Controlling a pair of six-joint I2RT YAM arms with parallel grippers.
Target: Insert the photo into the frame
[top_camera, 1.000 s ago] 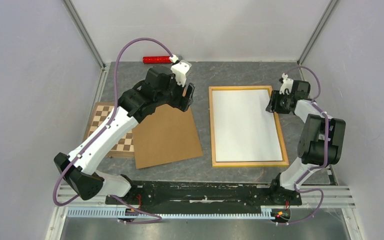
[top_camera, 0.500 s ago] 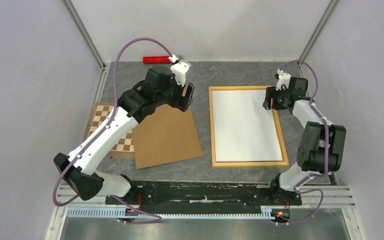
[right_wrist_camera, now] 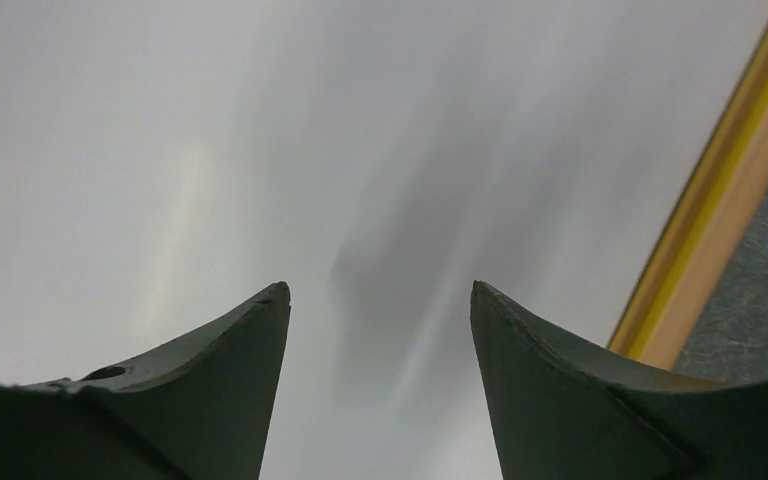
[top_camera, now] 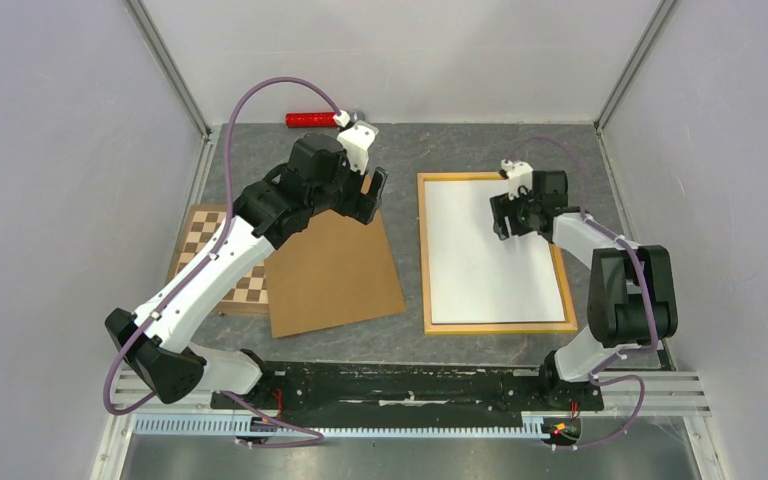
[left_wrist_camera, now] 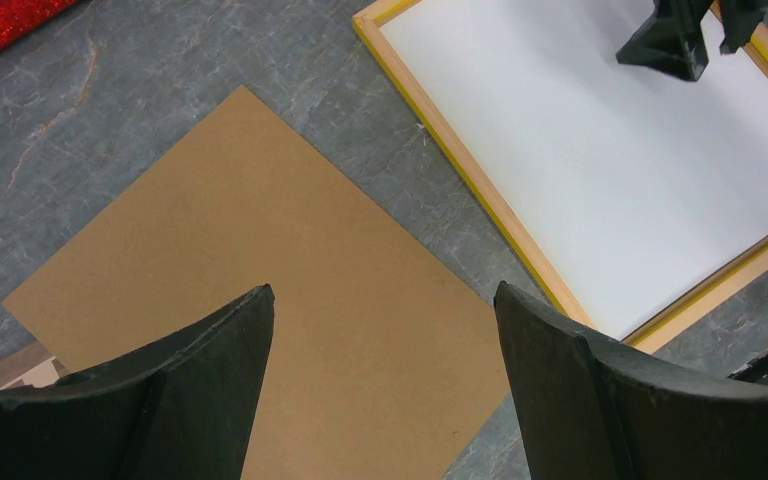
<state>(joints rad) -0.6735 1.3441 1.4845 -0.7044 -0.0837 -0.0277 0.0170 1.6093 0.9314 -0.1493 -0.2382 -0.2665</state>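
Lying flat, white back up, the photo fills the yellow-orange frame.

Above the black base rail, the left arm and right arm show white link shells with bulky black joint housings, each trailed by a purple cable. The left gripper and right gripper have matte black, curved fingers tapering to points.

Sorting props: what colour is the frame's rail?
The frame is yellow-orange; left wrist view shows it best.
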